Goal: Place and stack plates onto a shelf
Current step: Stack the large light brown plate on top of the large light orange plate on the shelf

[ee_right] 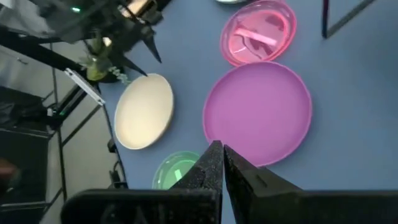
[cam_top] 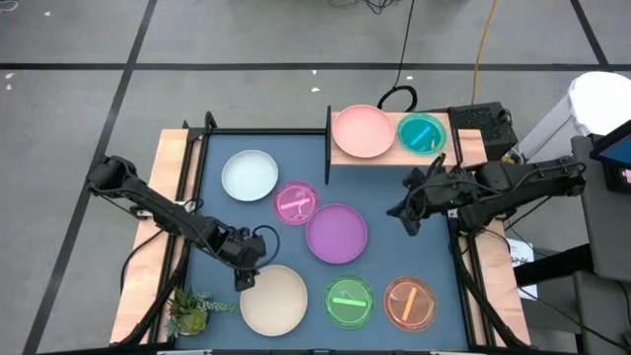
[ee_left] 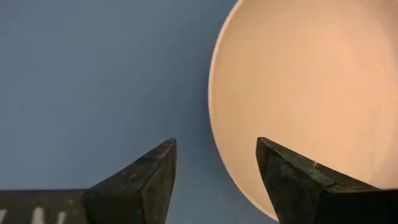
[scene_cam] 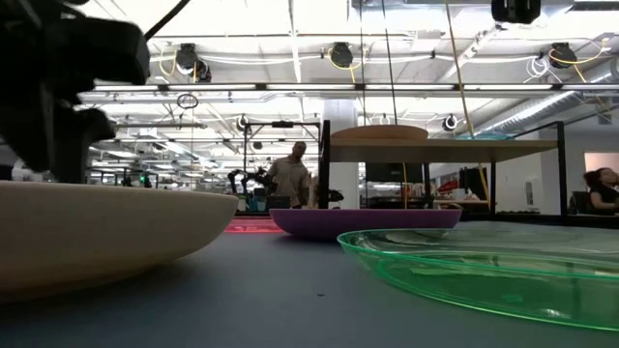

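On the shelf (cam_top: 458, 148): salmon pink plate (cam_top: 362, 131) and teal plate (cam_top: 421, 133), side by side, pink one nearest the black upright (cam_top: 328, 143).

Loose on the blue table (cam_top: 217, 202): white-blue plate (cam_top: 249, 176); small pink plate (cam_top: 296, 202) just beside the purple plate (cam_top: 337, 233); cream plate (cam_top: 275, 299), green plate (cam_top: 349, 302) and orange plate (cam_top: 410, 302) along the near edge. Small potted plant (cam_top: 189, 311) at the near left corner.

Left gripper (cam_top: 246, 279) low over the table at the cream plate's rim, fingers (ee_left: 140, 183) spread wide, rim edge lying between them, nothing pinched.

Right gripper (cam_top: 408, 221) hanging above the table near the purple plate, fingers pressed together, empty.
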Available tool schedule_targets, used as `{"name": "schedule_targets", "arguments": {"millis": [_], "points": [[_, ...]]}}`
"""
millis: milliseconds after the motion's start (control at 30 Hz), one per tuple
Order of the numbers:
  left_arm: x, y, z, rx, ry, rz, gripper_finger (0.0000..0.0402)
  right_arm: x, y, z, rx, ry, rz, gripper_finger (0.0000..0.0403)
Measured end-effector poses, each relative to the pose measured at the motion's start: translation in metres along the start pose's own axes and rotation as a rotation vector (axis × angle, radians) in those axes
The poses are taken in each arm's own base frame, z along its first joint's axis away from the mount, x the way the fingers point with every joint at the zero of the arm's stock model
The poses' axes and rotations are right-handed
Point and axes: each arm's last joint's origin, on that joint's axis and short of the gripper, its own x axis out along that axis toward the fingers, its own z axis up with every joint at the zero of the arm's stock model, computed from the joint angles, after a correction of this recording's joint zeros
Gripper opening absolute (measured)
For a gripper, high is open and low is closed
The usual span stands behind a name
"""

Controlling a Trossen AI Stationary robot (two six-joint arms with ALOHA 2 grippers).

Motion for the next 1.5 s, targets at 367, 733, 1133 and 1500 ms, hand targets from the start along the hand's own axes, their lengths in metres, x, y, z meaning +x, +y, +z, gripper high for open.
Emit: {"name": "schedule_targets", "arguments": {"millis": [367,733,1133,1500], "points": [[0.014,-0.003,-0.007,0.004,0.014,0.028,0.0211,-0.002,0.015,-0.017,-0.030,-0.027,0.018,0.0000],[0.032,-0.007,-0.003,-0.063,-0.021,0.029,0.0186,0.001,0.026,-0.031,-0.059,0.023,0.046,0.0000],[0.031,-0.005,0.005,-0.151,-0.059,0.008,0.0010,-0.003,0.034,-0.043,-0.088,-0.002,0.066,0.0000],[-0.002,-0.019,0.056,-0.106,-0.150,0.002,0.0007,-0.005,0.035,-0.046,-0.108,-0.049,0.049,0.0000]]}}
